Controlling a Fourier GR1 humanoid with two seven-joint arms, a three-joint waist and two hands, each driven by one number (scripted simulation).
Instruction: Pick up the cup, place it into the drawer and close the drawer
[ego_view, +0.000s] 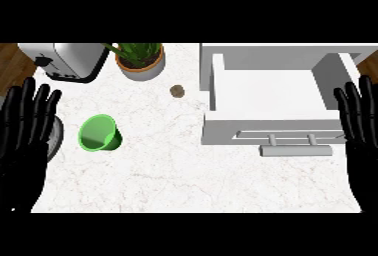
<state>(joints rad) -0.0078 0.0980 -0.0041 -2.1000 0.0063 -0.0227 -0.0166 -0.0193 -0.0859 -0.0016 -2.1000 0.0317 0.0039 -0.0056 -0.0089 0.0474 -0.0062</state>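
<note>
A green cup (100, 133) stands upright on the white marble counter (184, 175), left of centre, its mouth facing up. The white drawer (267, 87) at the right is pulled open, its inside bare, with a grey handle (297, 149) on its front. My left hand (23, 135) rests open at the left edge, fingers pointing up, a short way left of the cup. At the right edge my right hand (360, 125) rests open too, fingers up, beside the drawer's right side. Neither hand holds anything.
A silver toaster (68, 60) stands at the back left. Next to it is a potted plant (139, 60). A small brown object (177, 91) lies between the plant and the drawer. A dark round rim (55, 140) shows behind my left hand.
</note>
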